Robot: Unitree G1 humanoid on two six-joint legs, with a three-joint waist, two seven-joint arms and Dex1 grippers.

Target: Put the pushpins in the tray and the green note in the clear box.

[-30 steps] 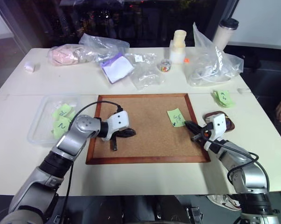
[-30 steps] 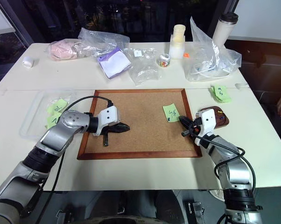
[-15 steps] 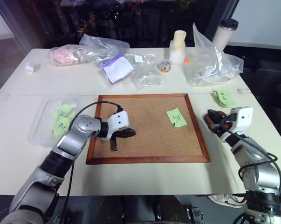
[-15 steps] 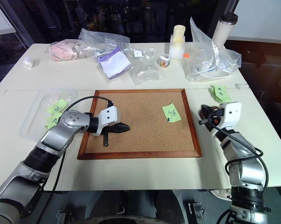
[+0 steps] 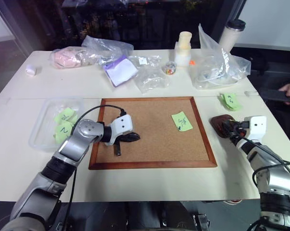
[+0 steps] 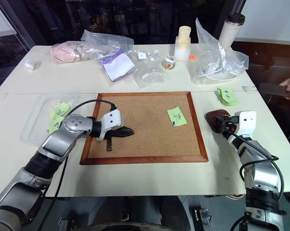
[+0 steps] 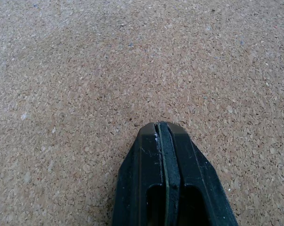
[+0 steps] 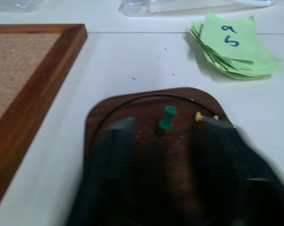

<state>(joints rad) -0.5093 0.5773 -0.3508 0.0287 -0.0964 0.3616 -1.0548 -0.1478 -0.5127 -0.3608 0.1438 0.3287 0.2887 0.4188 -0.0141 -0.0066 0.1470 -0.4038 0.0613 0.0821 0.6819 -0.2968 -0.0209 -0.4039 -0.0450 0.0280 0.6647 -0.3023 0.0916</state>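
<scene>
Brown rounded tray (image 8: 132,117) (glossy), grainy corkboard (image 7: 85,70)

Green pushpin (image 8: 167,117) sits in the brown tray (image 8: 109,117), fingers (image 8: 111,160) spread wide over it (yellow pin (image 8: 198,116) alongside), green pad (image 8: 236,47) beyond.

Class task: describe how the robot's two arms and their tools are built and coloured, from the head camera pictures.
Both arms are silver-grey metal segments with black joints. Each wrist carries a white boxy housing, and a black cable loops along each arm. The left tool and right tool each have two black fingers; the left wrist view shows its fingers glossy, with a thin pad line between them.
</scene>
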